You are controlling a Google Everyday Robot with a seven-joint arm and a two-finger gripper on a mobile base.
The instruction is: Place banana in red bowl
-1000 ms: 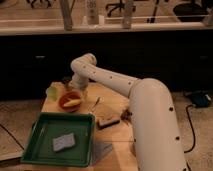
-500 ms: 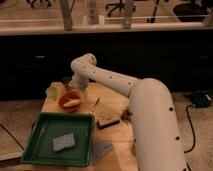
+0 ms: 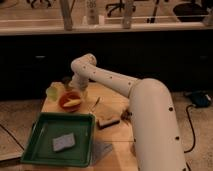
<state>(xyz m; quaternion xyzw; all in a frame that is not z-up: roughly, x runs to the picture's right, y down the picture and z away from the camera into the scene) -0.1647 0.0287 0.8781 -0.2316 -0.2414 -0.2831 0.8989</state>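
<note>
Green tray (image 3: 30,150): nearest the camera, at the front left corner of the wooden table (image 3: 114,107); large, rectangular, with a raised rim.
Blue-grey pad (image 3: 64,142): lies flat inside the tray, right of its middle, turned at a slight angle.
Arm's big white link (image 3: 152,130): rises from the lower right, covering the table's right side.
Dark block (image 3: 108,122): a flat brownish piece on the table just right of the tray's far right corner, close to the white link.
Small dark thing (image 3: 125,114): sits beside the block, right against the arm; too indistinct to name.
Thin dark stick (image 3: 95,103): lies on the bare table between the bowl and the block, running diagonally.
Red bowl (image 3: 69,100): small, round, orange-red, standing on the table just beyond the tray's far edge.
Banana (image 3: 73,103): pale yellow, short, lying inside the red bowl toward its right side, below the rim.
Pale yellow-green cup (image 3: 53,92): touches or nearly touches the bowl's left side, at the table's left edge.
Gripper (image 3: 76,89): at the end of the forearm, directly behind and slightly above the bowl's far rim.
Arm's elbow (image 3: 84,65): bends above the bowl, with the forearm dropping down to the wrist.
Background: a dark counter front (image 3: 150,55) behind the table, with office chairs (image 3: 117,6) on the floor beyond.
</note>
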